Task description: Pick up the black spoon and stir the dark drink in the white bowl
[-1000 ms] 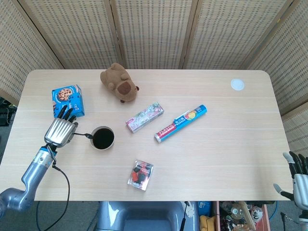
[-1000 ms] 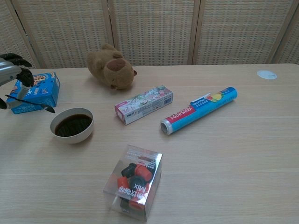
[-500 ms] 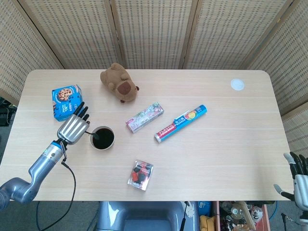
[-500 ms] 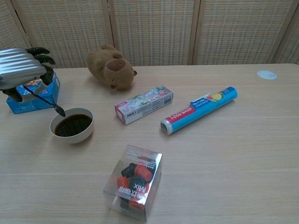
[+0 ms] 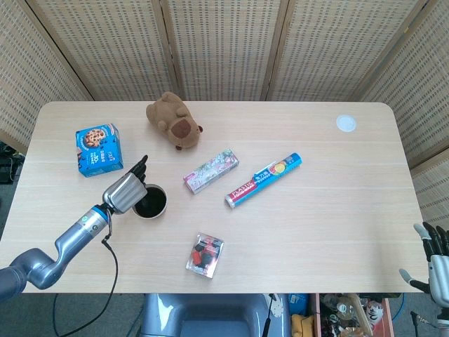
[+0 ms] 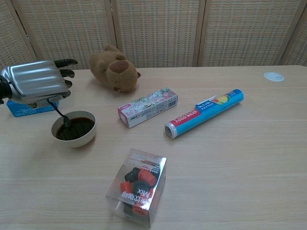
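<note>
A white bowl (image 5: 156,210) (image 6: 75,139) of dark drink stands on the table's left side. My left hand (image 5: 126,192) (image 6: 37,83) hovers just above and left of it, holding the black spoon (image 6: 61,114) by its handle. The spoon slants down and its tip dips into the drink near the bowl's left rim. In the head view the hand hides the spoon. My right hand (image 5: 436,260) hangs off the table's lower right corner, fingers spread, holding nothing.
A blue cookie box (image 5: 97,148) lies behind the left hand. A brown plush toy (image 5: 175,121), a flowery carton (image 5: 210,170), a blue foil roll (image 5: 263,180), a clear box of capsules (image 5: 205,255) and a white disc (image 5: 345,123) are spread over the table.
My left hand has moved right from beside the cookie box to over the bowl, and the spoon tip has gone from above the table into the drink.
</note>
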Robot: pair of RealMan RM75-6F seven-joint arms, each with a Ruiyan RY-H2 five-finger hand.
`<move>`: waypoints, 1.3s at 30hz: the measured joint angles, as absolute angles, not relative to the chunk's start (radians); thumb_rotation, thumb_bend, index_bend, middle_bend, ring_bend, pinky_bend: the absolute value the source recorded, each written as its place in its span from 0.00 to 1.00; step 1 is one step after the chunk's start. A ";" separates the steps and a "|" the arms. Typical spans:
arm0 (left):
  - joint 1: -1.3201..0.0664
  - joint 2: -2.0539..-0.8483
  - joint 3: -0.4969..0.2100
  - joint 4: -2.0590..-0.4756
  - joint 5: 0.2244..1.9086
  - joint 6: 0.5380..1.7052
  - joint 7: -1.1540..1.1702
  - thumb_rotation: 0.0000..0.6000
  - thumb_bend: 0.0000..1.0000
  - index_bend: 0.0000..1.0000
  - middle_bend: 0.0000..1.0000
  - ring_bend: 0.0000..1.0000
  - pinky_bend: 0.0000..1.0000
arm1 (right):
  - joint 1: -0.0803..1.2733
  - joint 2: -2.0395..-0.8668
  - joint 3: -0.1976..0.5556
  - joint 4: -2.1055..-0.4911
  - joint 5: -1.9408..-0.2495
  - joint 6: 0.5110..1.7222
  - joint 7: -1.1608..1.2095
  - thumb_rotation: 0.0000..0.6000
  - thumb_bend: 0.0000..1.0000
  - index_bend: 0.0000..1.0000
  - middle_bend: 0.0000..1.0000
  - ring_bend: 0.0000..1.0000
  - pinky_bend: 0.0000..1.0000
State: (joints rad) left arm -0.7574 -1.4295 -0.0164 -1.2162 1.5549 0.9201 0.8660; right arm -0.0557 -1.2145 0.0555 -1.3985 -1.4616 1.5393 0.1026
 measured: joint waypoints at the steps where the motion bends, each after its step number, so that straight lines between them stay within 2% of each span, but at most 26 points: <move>1: -0.762 -1.440 -0.015 -1.208 1.562 0.920 0.880 1.00 0.38 0.72 0.44 0.19 0.00 | -0.056 -1.215 0.056 -1.397 -1.461 1.540 0.104 1.00 0.21 0.14 0.17 0.03 0.10; 13: -0.795 -1.553 -0.014 -1.151 1.571 0.902 0.985 1.00 0.38 0.72 0.44 0.19 0.00 | -0.066 -1.220 0.056 -1.370 -1.453 1.542 0.135 1.00 0.21 0.14 0.17 0.03 0.10; 23: -0.819 -1.604 -0.043 -1.091 1.538 0.895 1.002 1.00 0.38 0.72 0.44 0.19 0.00 | -0.076 -1.225 0.057 -1.352 -1.443 1.541 0.153 1.00 0.21 0.14 0.17 0.03 0.10; 31: -0.814 -1.589 -0.044 -1.079 1.510 0.895 1.002 1.00 0.38 0.72 0.44 0.19 0.00 | -0.077 -1.227 0.058 -1.348 -1.443 1.541 0.157 1.00 0.21 0.14 0.17 0.03 0.10; 39: -0.782 -1.522 -0.018 -1.140 1.503 0.915 0.991 1.00 0.38 0.73 0.44 0.19 0.00 | -0.076 -1.229 0.059 -1.342 -1.446 1.538 0.163 1.00 0.21 0.14 0.17 0.03 0.10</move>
